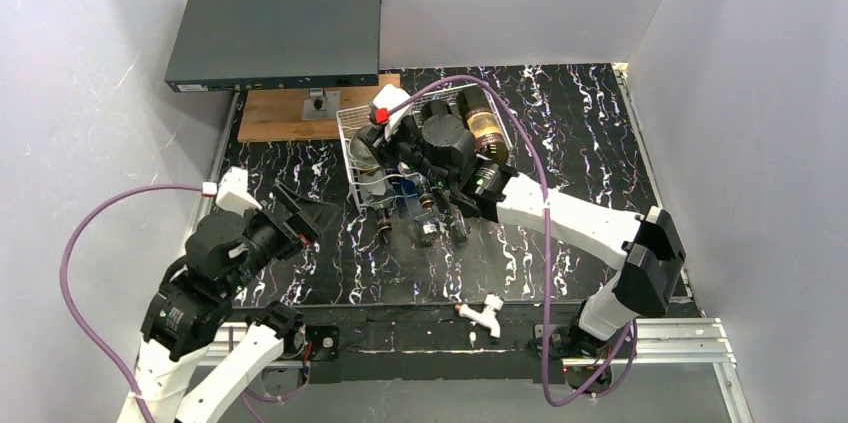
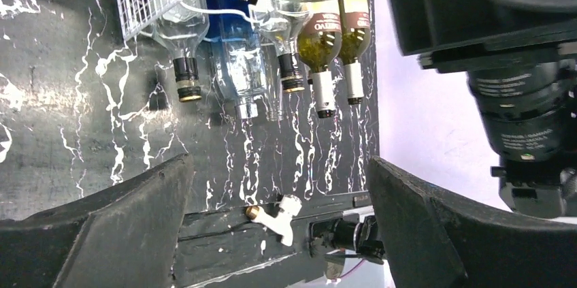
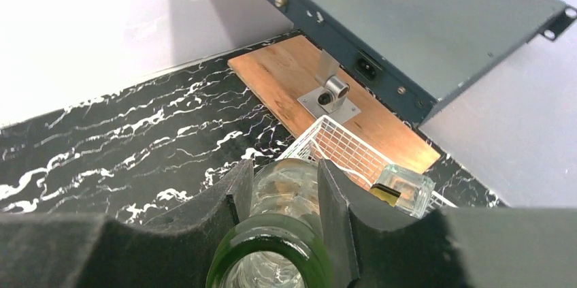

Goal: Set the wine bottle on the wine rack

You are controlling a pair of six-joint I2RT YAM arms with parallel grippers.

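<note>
Right gripper [image 3: 283, 189] clamping wine bottle [image 3: 275, 233], wine rack [image 3: 343, 145] crowded with bottles [image 2: 320, 36]

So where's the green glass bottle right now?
In the right wrist view the green glass wine bottle is held by its neck in the right gripper, at the white wire wine rack, near the dark grey flat metal box.

The right gripper [image 3: 284, 178] has its two dark fingers pressed on either side of a green wine bottle [image 3: 271, 261], mouth toward the camera. Just past the fingertips sits the white wine rack [image 3: 340, 145], with a clear square bottle [image 3: 405, 189] right of them. Farther ahead lie a wooden board [image 3: 292, 77] and a grey metal box [image 3: 422, 9].
</note>
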